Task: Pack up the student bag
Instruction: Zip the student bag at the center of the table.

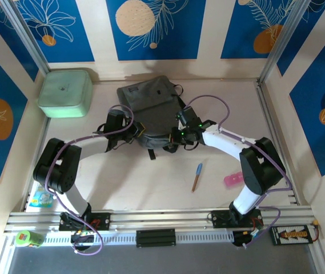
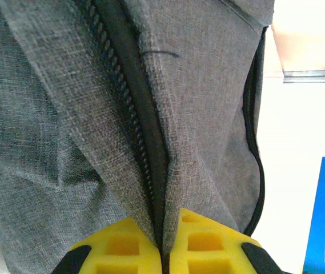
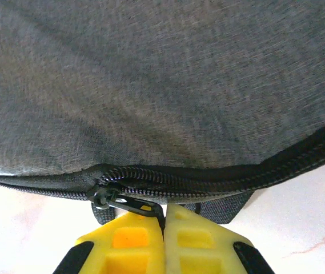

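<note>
The student bag (image 1: 151, 103), a soft dark grey fabric backpack with black straps, lies on the pale counter (image 1: 151, 188) in the middle of its far half. It is to the right of a mint-green rounded square box (image 1: 66, 92) and apart from it. Both arms reach to the near edge of the bag, the left arm (image 1: 56, 165) from the left side and the right arm (image 1: 248, 160) from the right side. The left jaws are clenched on the bag. In the left wrist view their two yellow fingers (image 2: 122, 251) meet at the bottom, and a fold of the grey cloth, with a black zipper (image 2: 125, 108) running along it, goes down between them. The right jaws are clenched too, and they are grasping the small black zip puller (image 3: 122, 201). In the right wrist view the yellow fingers press together on this tab, which hangs from a zipper that crosses the picture under the grey cloth. Nearer to the arm bases, right of the middle, a thin pen with a blue upper part (image 1: 197, 177) and a small pink block (image 1: 233, 180) lie on the counter. They are near each other but not touching, and both are well apart from the bag. A small green and yellow thing (image 1: 28, 238) sits at the near left corner, too small to tell what it is.
</note>
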